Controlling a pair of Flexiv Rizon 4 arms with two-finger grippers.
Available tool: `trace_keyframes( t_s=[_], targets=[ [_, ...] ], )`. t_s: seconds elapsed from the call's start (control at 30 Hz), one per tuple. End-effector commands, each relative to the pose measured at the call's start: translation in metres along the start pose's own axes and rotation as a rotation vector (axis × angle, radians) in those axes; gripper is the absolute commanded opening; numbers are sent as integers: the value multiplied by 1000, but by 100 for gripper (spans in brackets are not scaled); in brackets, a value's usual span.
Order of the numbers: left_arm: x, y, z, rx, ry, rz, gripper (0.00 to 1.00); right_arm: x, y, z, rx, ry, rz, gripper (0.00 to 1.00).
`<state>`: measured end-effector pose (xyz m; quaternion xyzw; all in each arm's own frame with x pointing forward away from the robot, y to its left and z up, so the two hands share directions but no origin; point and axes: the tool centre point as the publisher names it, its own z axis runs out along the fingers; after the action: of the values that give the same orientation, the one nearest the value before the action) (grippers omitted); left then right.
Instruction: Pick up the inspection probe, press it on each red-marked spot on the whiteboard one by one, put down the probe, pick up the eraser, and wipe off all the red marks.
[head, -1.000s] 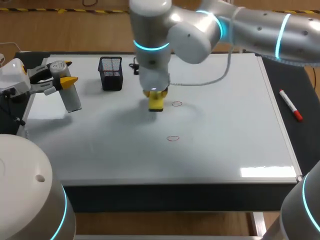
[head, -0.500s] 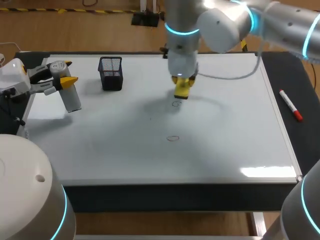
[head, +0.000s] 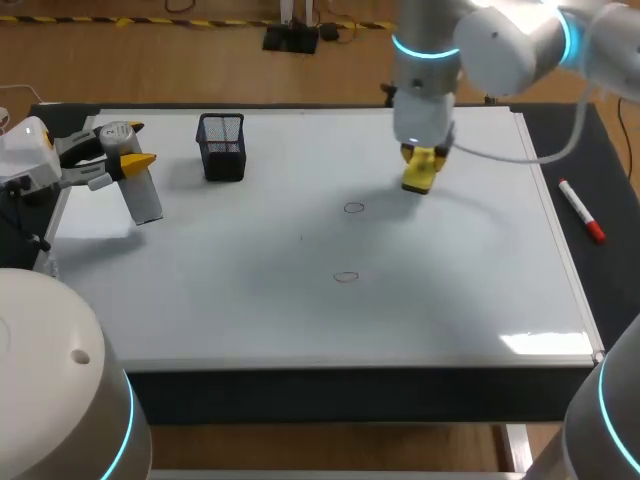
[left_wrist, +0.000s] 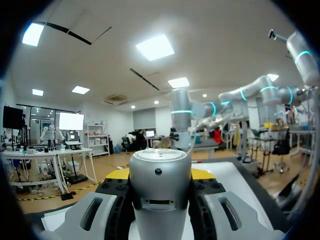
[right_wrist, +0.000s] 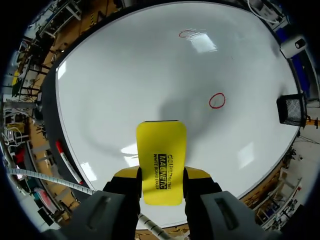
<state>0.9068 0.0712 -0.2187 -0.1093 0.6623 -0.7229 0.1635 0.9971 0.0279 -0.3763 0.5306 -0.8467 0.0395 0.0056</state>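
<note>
My right gripper (head: 422, 162) hangs over the back right of the whiteboard (head: 470, 290), shut on a yellow eraser (head: 420, 176). In the right wrist view the eraser (right_wrist: 161, 160) sits flat between the yellow fingertips of that gripper (right_wrist: 161, 176). Two red circles (head: 353, 207) (head: 346, 276) are drawn mid-board, to the left of the eraser; the nearer red circle (right_wrist: 217, 100) and the farther one (right_wrist: 188, 33) both lie closer to me than it does. My left gripper (head: 132, 160) is at the board's left edge, shut on the silver probe (head: 145, 197). That probe (left_wrist: 160, 185) stands in the lower middle of the left wrist view.
A black mesh basket (head: 221, 146) stands at the back left of the board, also seen as the basket (right_wrist: 290, 110) in the right wrist view. A red marker (head: 581, 210) lies on the dark table beyond the board's right edge.
My right arm has carried the eraser to the right and farther back, from beside the upper red circle to the back right. Both circles still show. The left arm has not moved.
</note>
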Motion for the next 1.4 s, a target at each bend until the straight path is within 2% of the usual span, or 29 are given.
trace_keyframes(
  t_s=[0.03, 0.33, 0.6, 0.8, 1.23, 1.4],
  targets=[
    [0, -1, 0, 1, 1, 1, 0, 26, -8, 2, -11, -5, 21, 0],
    [0, -1, 0, 1, 1, 1, 0, 67, -24, 10, -29, -3, 124, 0],
    [0, -1, 0, 1, 1, 1, 0, 87, -29, 16, -40, 14, 169, 0],
    [0, -1, 0, 1, 1, 1, 0, 94, -30, 17, -52, 32, 197, 0],
    [0, -1, 0, 1, 1, 1, 0, 94, -30, 17, -52, 32, 197, 0],
    [7, -2, 7, -10, 13, -15, 0, 94, -30, 17, -52, 32, 197, 0]
  ],
)
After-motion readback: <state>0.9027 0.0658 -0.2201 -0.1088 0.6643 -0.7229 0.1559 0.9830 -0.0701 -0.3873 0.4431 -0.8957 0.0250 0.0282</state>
